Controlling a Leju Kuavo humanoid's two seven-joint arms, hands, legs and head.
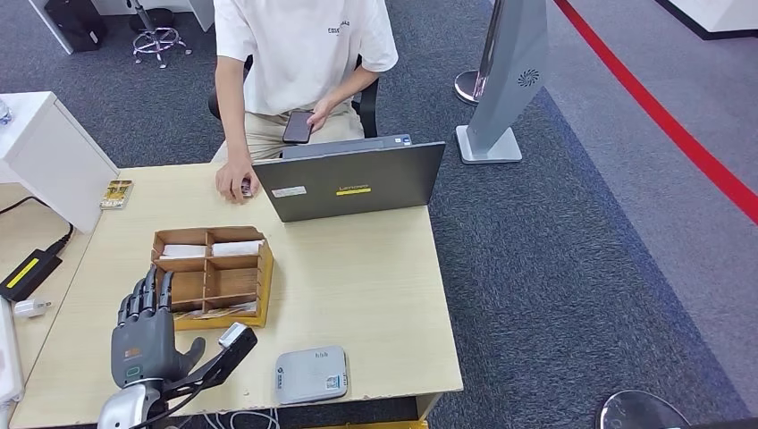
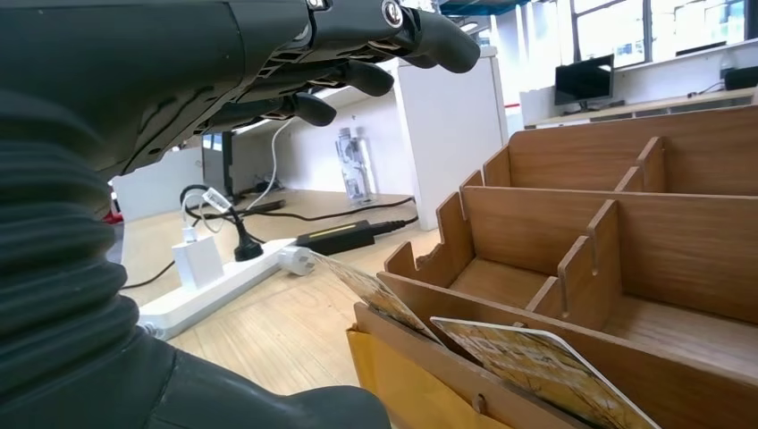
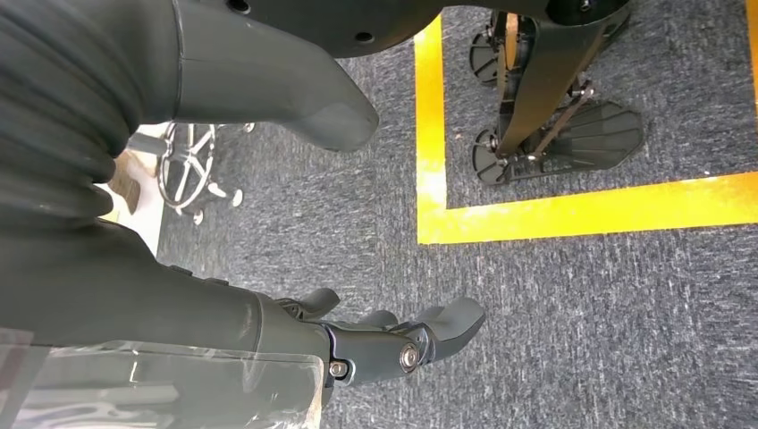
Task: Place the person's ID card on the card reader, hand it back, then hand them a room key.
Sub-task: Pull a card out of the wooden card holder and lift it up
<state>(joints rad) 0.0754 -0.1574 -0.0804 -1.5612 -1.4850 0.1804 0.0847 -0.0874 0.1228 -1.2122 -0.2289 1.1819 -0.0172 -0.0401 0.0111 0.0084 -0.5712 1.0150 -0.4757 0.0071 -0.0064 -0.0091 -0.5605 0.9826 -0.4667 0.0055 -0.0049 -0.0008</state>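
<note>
- Nearest the robot, its left hand hovers low over the wooden desk, fingers spread apart and holding nothing, just beside the near left corner of a wooden card organiser.
- The robot's right hand hangs beside the body over grey carpet, fingers loosely extended and apart, with nothing in them.
- On the desk's near edge, just right of the left hand, lies a grey card reader; nothing rests on it.
- The organiser has several compartments. Patterned room key cards lean in its nearest slot, and white cards sit in the far ones.
- Beyond it, an open grey laptop stands with its lid's back toward the robot.
- At the far edge, a seated person's hand rests on the desk over a small dark item, perhaps the ID card; too small to be sure. Their other hand holds a phone.
- Judgement: the task looks barely begun. No card is on the reader, so the ID must be taken, read and returned, then a key handed over.
- The laptop and organiser stand between the robot and the person's hand, which may crowd a reach.
- To the left lie a power adapter, a white plug and a small yellow card.
</note>
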